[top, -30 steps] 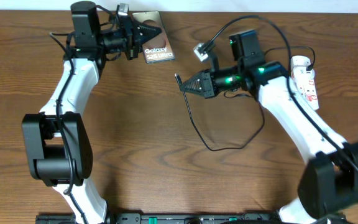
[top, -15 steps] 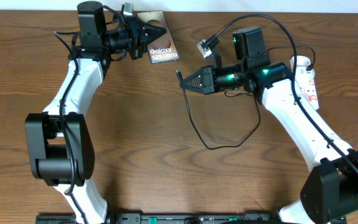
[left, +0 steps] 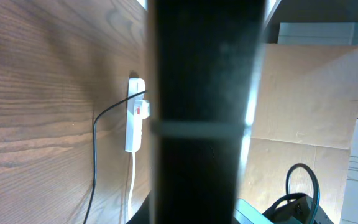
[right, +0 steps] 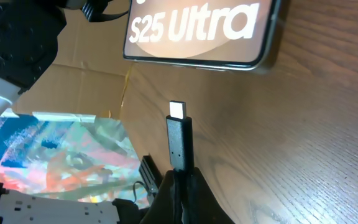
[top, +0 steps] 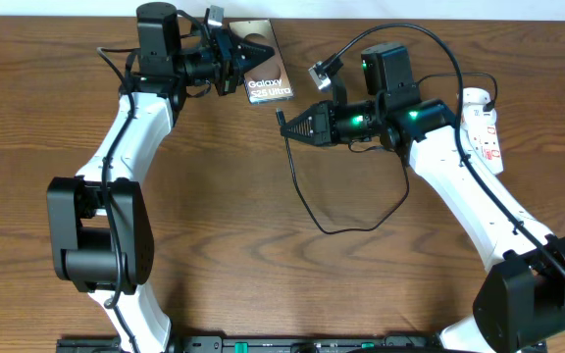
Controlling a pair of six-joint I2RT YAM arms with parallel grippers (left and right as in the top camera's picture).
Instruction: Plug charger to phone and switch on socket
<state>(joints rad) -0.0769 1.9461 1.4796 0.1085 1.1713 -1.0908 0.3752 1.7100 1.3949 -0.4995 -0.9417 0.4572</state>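
Your right gripper (top: 286,125) has its jaws clamped on the charger (top: 307,211) just behind the plug (right: 179,140). The plug sticks straight out ahead of them, metal tip forward. Over the last second this gripper has barely moved, so the plug hangs where it was, above the tabletop (top: 214,216) near the middle.

The left side is what has changed. Your left gripper (top: 251,51) has carried the phone (top: 268,80) steadily to the right along the far edge, and the gap to the plug has narrowed with each step. Its jaws look closed on the phone. The phone travels with them, and the left wrist view is blocked by a dark slab down its middle, most likely the phone seen edge-on. The phone is lifted, not sliding on the wood.

From the right wrist, the phone's (right: 197,31) short edge below the "S25 Ultra" lettering now faces the plug, close but not touching. The plug points at the left part of that edge. The port itself is too small to make out, so don't assume the two are lined up.

So the phone is being brought to the plug, not the plug to the phone, and insertion has not begun. You will probably need a fine sideways correction before pushing in.

The rest of the charger loops slack across the tabletop back toward the socket (top: 484,127), which lies at the right edge beyond your right arm with its switch untouched.
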